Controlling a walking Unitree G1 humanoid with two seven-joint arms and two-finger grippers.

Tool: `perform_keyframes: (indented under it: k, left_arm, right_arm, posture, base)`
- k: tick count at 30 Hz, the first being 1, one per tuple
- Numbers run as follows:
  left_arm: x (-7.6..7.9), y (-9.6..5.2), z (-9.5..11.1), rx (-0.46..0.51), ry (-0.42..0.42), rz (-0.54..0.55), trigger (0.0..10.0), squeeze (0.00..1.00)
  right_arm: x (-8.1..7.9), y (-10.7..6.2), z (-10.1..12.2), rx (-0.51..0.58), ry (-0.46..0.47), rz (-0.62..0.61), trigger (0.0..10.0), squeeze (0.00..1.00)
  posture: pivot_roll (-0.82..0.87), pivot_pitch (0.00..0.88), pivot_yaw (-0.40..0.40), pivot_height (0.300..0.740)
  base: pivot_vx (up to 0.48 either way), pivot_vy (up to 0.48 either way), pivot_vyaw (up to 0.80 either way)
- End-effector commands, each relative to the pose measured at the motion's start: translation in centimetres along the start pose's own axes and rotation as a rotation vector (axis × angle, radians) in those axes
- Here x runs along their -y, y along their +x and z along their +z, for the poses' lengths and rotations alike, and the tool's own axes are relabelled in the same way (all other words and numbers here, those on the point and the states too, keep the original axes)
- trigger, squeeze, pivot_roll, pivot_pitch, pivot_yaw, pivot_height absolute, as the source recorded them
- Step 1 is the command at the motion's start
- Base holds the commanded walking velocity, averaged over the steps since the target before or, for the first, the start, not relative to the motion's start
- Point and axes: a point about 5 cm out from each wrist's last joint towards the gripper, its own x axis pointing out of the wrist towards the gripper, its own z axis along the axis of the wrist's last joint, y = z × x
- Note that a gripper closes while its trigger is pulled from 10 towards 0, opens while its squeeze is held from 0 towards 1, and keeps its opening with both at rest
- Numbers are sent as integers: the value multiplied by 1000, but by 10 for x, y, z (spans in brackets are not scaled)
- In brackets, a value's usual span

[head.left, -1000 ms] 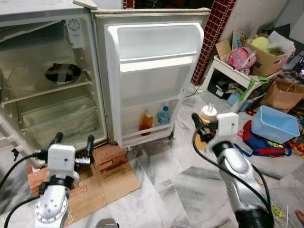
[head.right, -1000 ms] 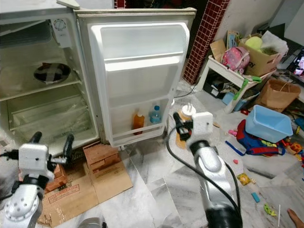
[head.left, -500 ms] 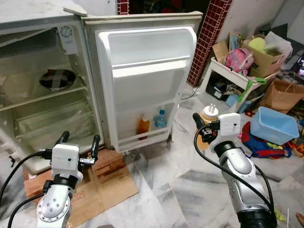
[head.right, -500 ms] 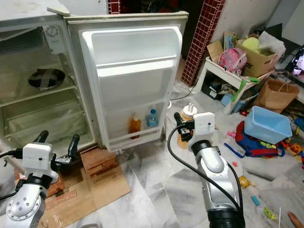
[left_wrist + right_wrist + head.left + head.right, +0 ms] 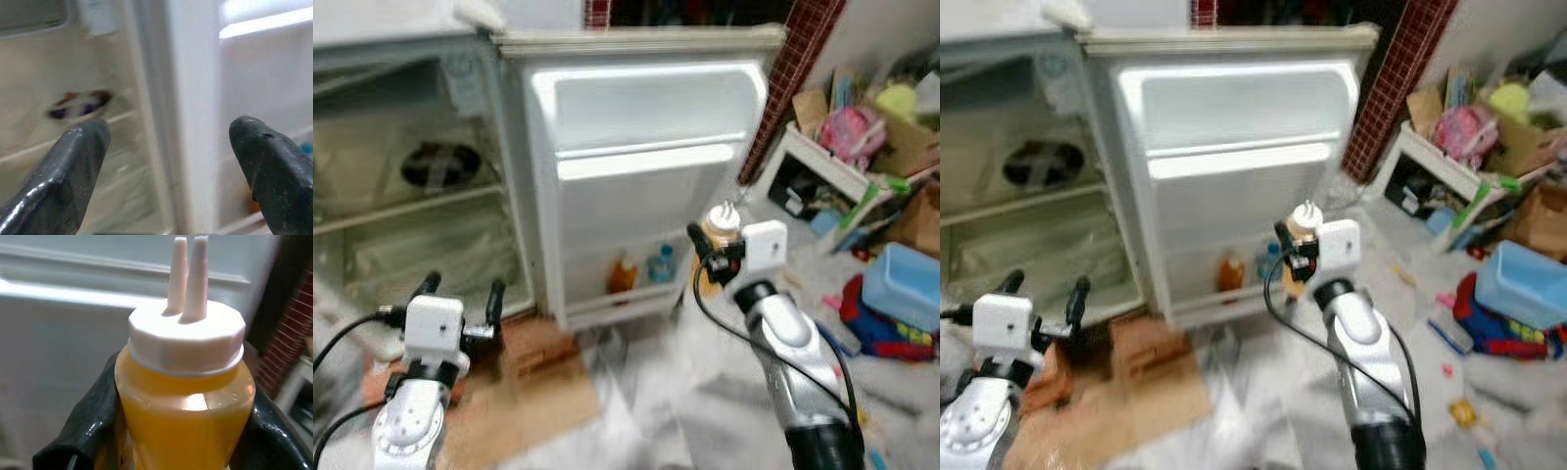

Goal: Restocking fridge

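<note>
Marble flooring (image 5: 636,411), cardboard and bricks frame a small white fridge (image 5: 431,196) standing open, its door (image 5: 641,176) swung wide toward the robot; both head views are blurred. Off to the right, a cluttered corner holds a low white table (image 5: 822,166), a pink bag (image 5: 852,132) and a blue tub (image 5: 906,294).

At centre, the right gripper (image 5: 710,262) is clamped around a yellow squeeze bottle (image 5: 183,401) with a white twin-nozzle cap, held upright in the air just in front of the door's lower part. The wrist view shows the black fingers (image 5: 90,416) pressed against both sides of the bottle, with the door's shelf rail behind it. The left gripper (image 5: 460,299) hovers low before the main compartment, fingers spread apart and holding nothing.

Restocking looks partly done. An orange bottle (image 5: 623,274) and a blue-capped bottle (image 5: 661,264) already stand side by side in the door's bottom rack. Inside, the shelves look mostly bare, apart from a dark round dish (image 5: 438,166) on the upper one. The bottle in hand is not yet placed; judging by its position, the door rack is the likely destination, and it has yet to be set down and released.
</note>
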Motion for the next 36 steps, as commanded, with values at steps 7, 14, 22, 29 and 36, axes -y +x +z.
perform_keyframes:
  k: [7, 14, 22, 29, 36]
  left_arm:
    - [-11, -4, -3, -25, 30, 41, 10000, 0]
    - [-31, -3, -12, -102, 59, 250, 10000, 0]
    - [-38, -2, -13, -130, 71, 322, 10000, 0]
    - [-37, 0, -14, -153, 47, 318, 10000, 0]
    - [-43, 0, -13, -161, 57, 376, 10000, 0]
  right_arm:
    - [-5, 6, 11, 46, 23, 23, 10000, 0]
    - [-7, 8, 11, 37, 41, 21, 10000, 0]
    - [-11, 11, 14, 49, 66, 42, 10000, 0]
    - [-13, 12, 14, 49, 76, 52, 10000, 0]
    - [-16, 13, 13, 49, 84, 65, 10000, 0]
  posture:
    - [97, 0, -82, 740]
    - [100, 0, -86, 740]
    - [102, 0, -87, 740]
    - [102, 0, -87, 723]
    - [110, 0, -88, 679]
  base:
    - [393, 0, 75]
    - [0, 0, 0]
    - [0, 0, 0]
    - [0, 0, 0]
    - [0, 0, 0]
